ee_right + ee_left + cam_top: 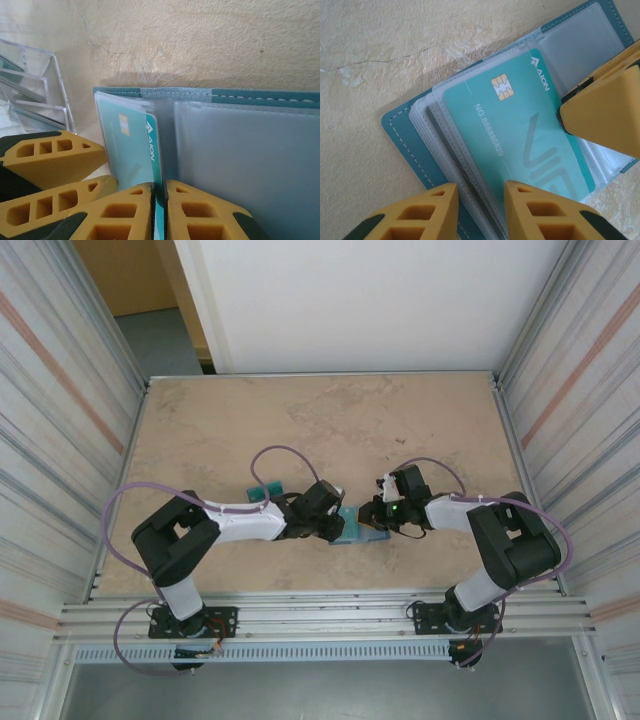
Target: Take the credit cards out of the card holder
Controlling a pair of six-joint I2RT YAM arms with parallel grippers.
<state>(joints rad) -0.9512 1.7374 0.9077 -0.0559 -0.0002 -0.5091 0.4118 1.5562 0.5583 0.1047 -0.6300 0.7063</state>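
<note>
Teal-green plastic credit card [520, 130] w/ gold chip & "AION" print: inside steel-blue soft bifold card holder [400, 130], in the top one of its stacked clear plastic sleeves [580, 45]. Holder spread open, flat on beige marbled tabletop [330, 420]. Dark strip in a sleeve underneath, too little showing to say what.

Right gripper [160, 186] at holder's middle fold: fingers slightly apart around teal card's edge, thin sliver of card btwn the yellow pads. In left wrist view, one of those fingers lies against card's long side by the "AION" print.

Left gripper [480, 186] at holder's opposite end: fingers [440, 210] set a little apart, straddling the sleeve stack's edge. Cannot tell whether clamping or just around it.

Clear acrylic stand [35, 85] on tabletop beside holder, past left gripper. Small teal bits [265, 490] also off that side of holder, too small to ID.
</note>
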